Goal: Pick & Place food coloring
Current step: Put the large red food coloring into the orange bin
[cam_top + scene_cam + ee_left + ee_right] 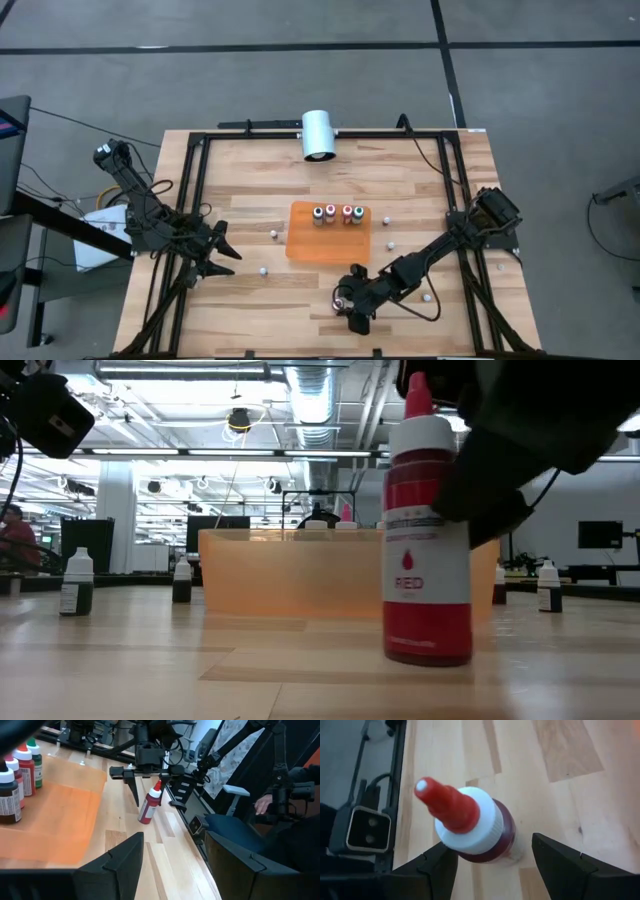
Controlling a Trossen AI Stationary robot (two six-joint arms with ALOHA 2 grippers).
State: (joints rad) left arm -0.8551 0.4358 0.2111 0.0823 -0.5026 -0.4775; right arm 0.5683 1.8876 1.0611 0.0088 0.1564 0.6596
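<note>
Right end effector (490, 865): low over the near part of the worktop (250, 170), fingers (432, 867) spread wide, gripping nothing. A red food coloring bottle (470, 827) stands upright on the wood in the gap between the two fingers, clear of both in the right wrist view; red tip, white collar, label reading RED in the low view (428, 530).

Beyond this end effector, toward the middle of the worktop: orange tray with raised sides. Along the tray's far edge, a row of four bottles (337, 214), upright and close together.

Loose small bottles around the tray, on bare wood: one (273, 234) off the tray's far side from the right end effector, one (263, 270) nearer the left arm, two (388, 232) just past the tray's other edge, one (427, 297) beside the right arm. None lies between the fingers and the red bottle.

White cylinder (319, 134): at the far edge of the worktop, well apart from both end effectors.

Black frame rails (195, 175): run along the worktop's sides and far edge.

Left end effector (225, 252): waiting at the worktop's left side, fingers parted, holding nothing, well apart from the tray.

Person's hand (263, 805): off the worktop, in the room beyond, seen in the left wrist view.
</note>
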